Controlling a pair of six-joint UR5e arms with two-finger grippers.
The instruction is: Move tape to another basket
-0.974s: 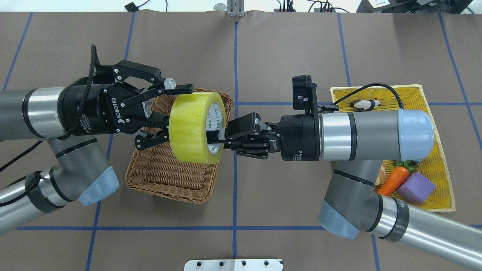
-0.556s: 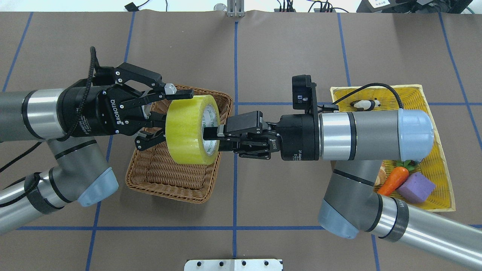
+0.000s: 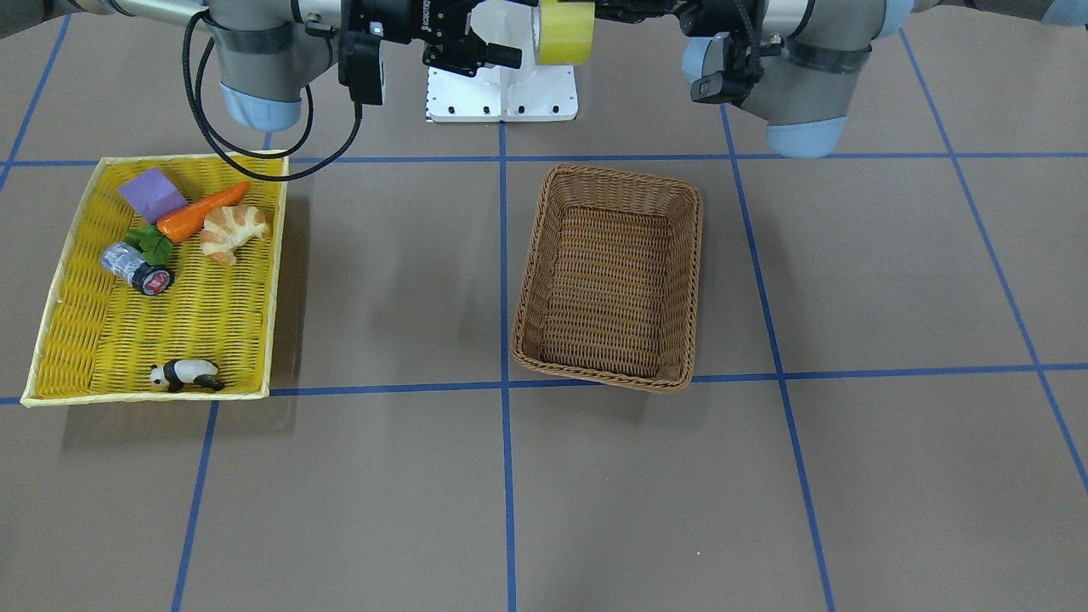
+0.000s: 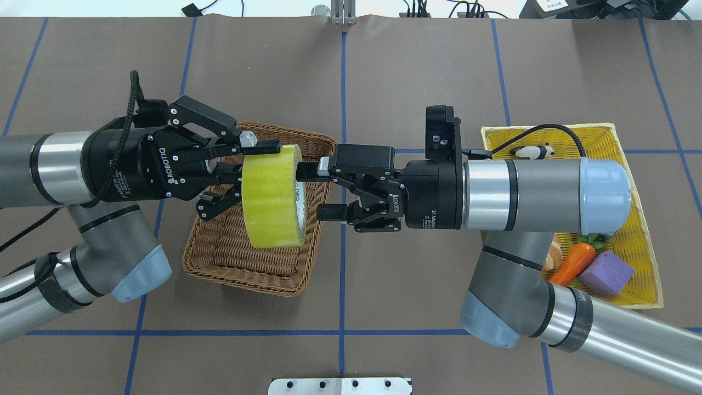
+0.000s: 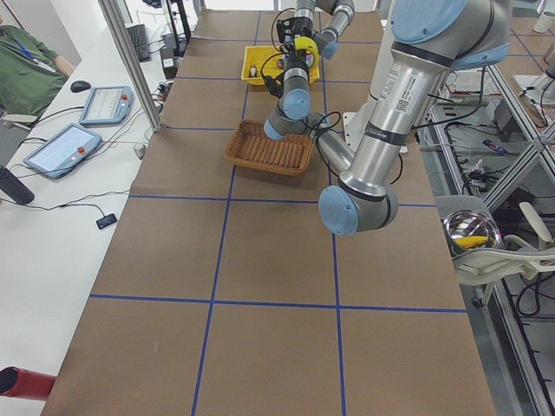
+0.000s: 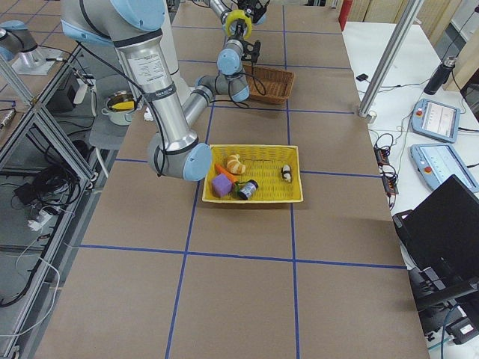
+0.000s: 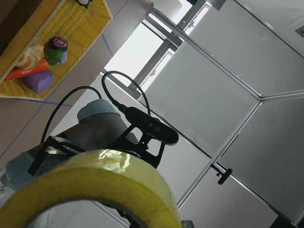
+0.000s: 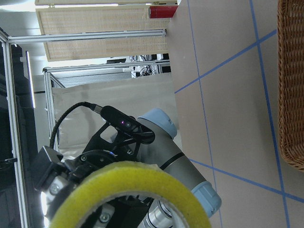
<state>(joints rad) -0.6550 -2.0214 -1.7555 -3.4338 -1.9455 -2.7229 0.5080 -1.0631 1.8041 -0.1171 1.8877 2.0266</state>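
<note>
The yellow tape (image 4: pixel 271 197) hangs on edge in the air above the right end of the brown wicker basket (image 4: pixel 241 263). My left gripper (image 4: pixel 249 162) is shut on the tape's upper wall, with one finger on top and the other hidden behind the roll. My right gripper (image 4: pixel 318 190) is open, its fingers spread apart next to the tape's core side. The tape also shows at the top of the front-facing view (image 3: pixel 565 32), above and behind the basket (image 3: pixel 693 280). It fills the bottom of the left wrist view (image 7: pixel 95 175) and of the right wrist view (image 8: pixel 128 185).
The shallow yellow tray (image 4: pixel 641 230) lies under my right arm. It holds a carrot (image 4: pixel 573 263), a purple block (image 4: pixel 606 273), a panda figure (image 4: pixel 531 152), a bread piece (image 3: pixel 231 231) and a small silver cylinder (image 3: pixel 136 268). The white mount plate (image 3: pixel 501 93) sits between the arm bases.
My right gripper has opened and let go of the tape. My left gripper has closed on the tape's upper wall. The tape has shifted slightly left and turned more edge-on.
</note>
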